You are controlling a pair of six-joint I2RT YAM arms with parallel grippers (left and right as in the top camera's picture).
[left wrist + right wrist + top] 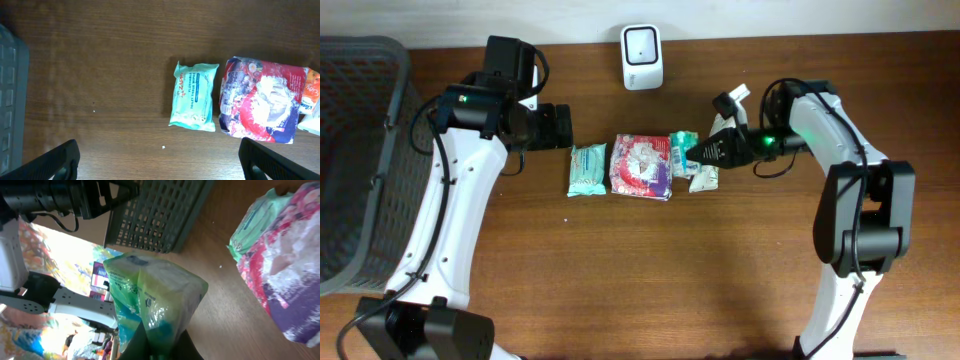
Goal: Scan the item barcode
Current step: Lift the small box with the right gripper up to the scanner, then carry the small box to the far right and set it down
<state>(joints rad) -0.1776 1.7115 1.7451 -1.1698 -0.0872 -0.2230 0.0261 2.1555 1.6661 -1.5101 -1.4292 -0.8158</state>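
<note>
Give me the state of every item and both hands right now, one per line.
left hand, open, holding nothing.
right hand, shut on the green packet.
green packet, pinched in the right hand.
teal wipes pack, lying flat on the table.
red pack, lying flat beside the teal wipes pack.
scanner, standing upright, untouched.

Packs: 5 in all, by overhead and left wrist count. That's 1 teal wipes pack (pixel 587 170), 1 red pack (pixel 640 166), 1 green pack, 1 orange pack and 1 whitish pack (pixel 704 178). The whitish one is partly hidden, so can't tell if it's a single item.

Other items: 1 scanner (pixel 642 43), 1 basket (pixel 360 160), 1 table (pixel 620 280).

Arms: 2, i.e. L arm (pixel 460 220) and R arm (pixel 825 110).

Grippers: 2, one per arm, i.e. L gripper (pixel 159 150) and R gripper (pixel 160 345), w/ 2 fingers each.
</note>
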